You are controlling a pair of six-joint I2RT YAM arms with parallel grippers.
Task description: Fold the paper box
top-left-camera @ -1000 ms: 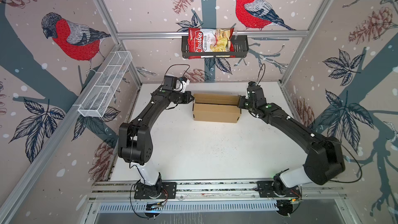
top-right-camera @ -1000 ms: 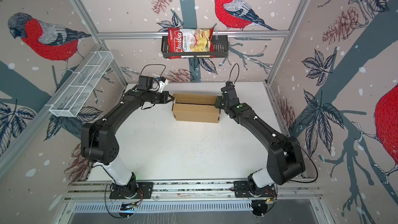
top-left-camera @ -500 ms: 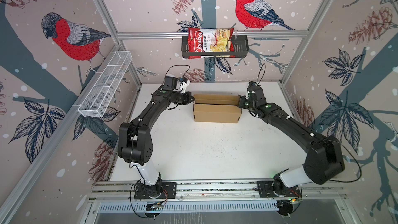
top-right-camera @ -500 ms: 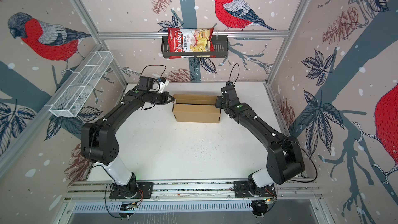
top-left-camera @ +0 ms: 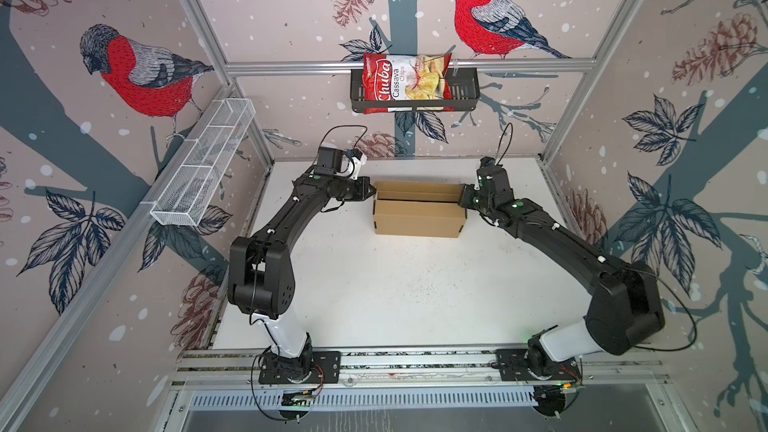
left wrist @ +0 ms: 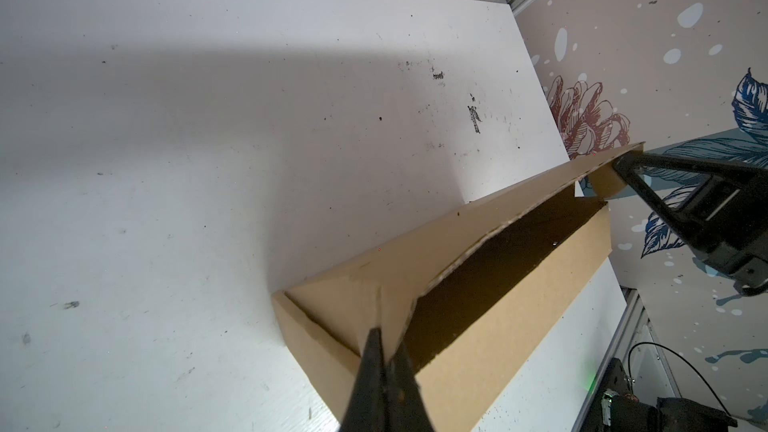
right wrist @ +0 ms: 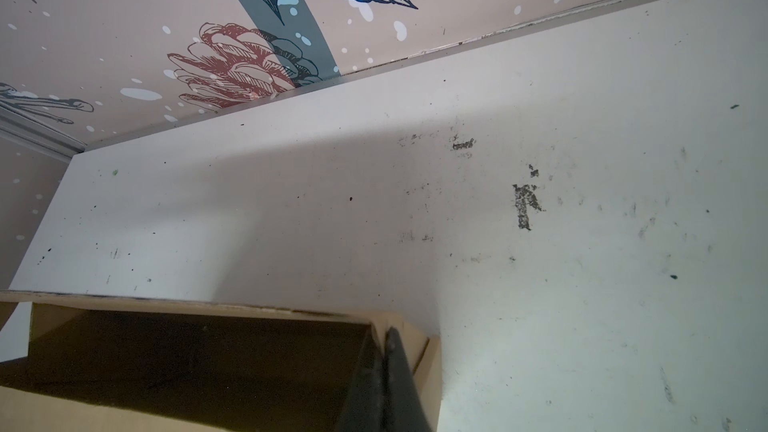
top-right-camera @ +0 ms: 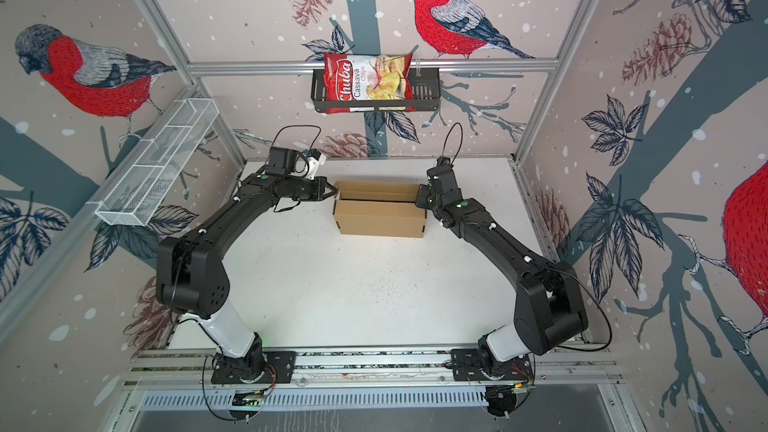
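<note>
The paper box (top-left-camera: 417,218) (top-right-camera: 380,218), plain brown cardboard, stands open-topped near the back of the white table, long side across both top views. Its rear panel (left wrist: 478,226) leans up over the dark inside. My left gripper (top-left-camera: 374,193) (top-right-camera: 334,193) is shut on the folded flap at the box's left end. At the right end my right gripper (top-left-camera: 461,201) (top-right-camera: 417,201) is shut too, on the top corner of the box (right wrist: 208,307). Thin cardboard shows between each pair of fingers.
A red chips bag (top-left-camera: 405,83) sits in a black basket (top-left-camera: 465,95) on the back wall. A white wire basket (top-left-camera: 203,164) hangs on the left wall. The back wall stands a short way behind the box. The arm bases sit on a rail (top-left-camera: 415,361) in front.
</note>
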